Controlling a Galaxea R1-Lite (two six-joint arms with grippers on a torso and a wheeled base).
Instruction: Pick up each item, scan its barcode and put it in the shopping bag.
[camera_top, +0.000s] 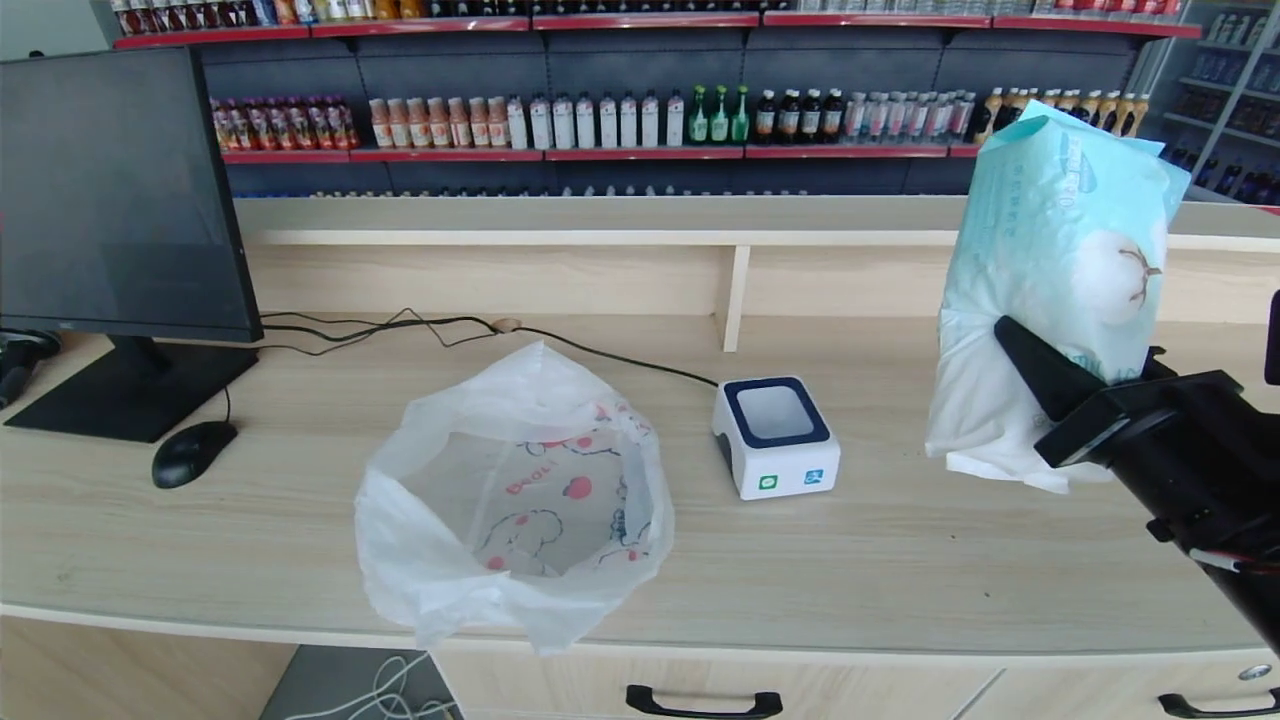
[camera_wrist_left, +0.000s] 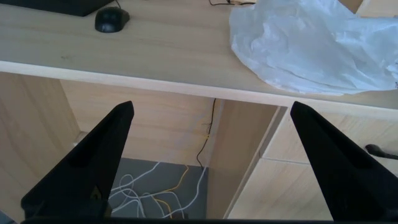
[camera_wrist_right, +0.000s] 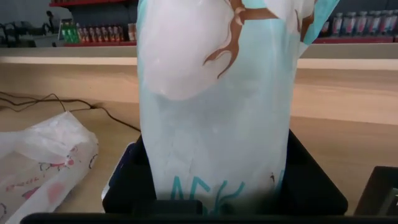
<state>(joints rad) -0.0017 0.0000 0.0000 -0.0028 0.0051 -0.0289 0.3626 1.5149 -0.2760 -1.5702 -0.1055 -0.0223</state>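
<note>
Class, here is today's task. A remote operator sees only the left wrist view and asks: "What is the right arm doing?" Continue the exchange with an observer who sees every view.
Observer: The right gripper is shut on a pale blue pack, holding it upright above the counter.
Operator: Where is the scanner?
Observer: The white scanner sits on the counter, between the shopping bag and the held pack, window facing up.
Operator: I see the bag from the side. Is it open?
Observer: Yes, its mouth gapes upward.
</note>
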